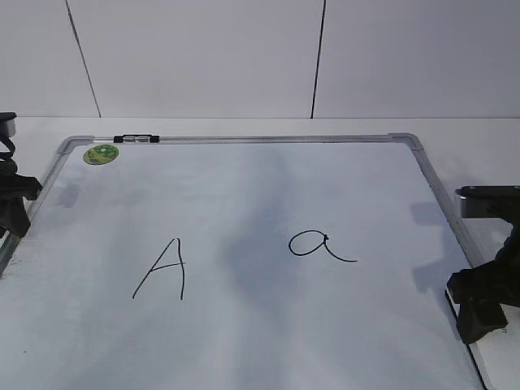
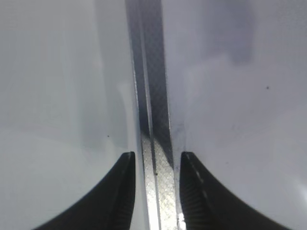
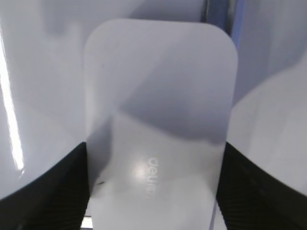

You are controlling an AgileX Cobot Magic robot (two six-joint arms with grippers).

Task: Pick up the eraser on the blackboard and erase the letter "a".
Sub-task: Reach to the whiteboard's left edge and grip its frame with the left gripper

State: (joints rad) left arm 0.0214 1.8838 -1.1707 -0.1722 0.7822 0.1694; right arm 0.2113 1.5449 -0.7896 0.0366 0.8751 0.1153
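Observation:
The blackboard (image 1: 268, 140) is a white board with a silver frame that lies flat and fills the exterior view. The letter "a" (image 1: 313, 244) is drawn in black right of the middle. The eraser (image 3: 158, 96), white with grey lettering, shows in the right wrist view and partly in the exterior view. My right gripper (image 3: 154, 146) has both jaws against its long sides. In the exterior view this gripper (image 1: 486, 305) sits low at the board's right edge and hides part of the eraser. My left gripper (image 1: 12, 207) rests at the left edge. Its jaws (image 2: 157, 155) are slightly apart, either side of the frame (image 2: 151, 96).
A taller capital "A" (image 1: 162, 270) is drawn left of the middle. A round green sticker (image 1: 101, 153) sits in the far left corner, and a small black clip (image 1: 135, 140) is on the far frame. A white wall stands behind the table.

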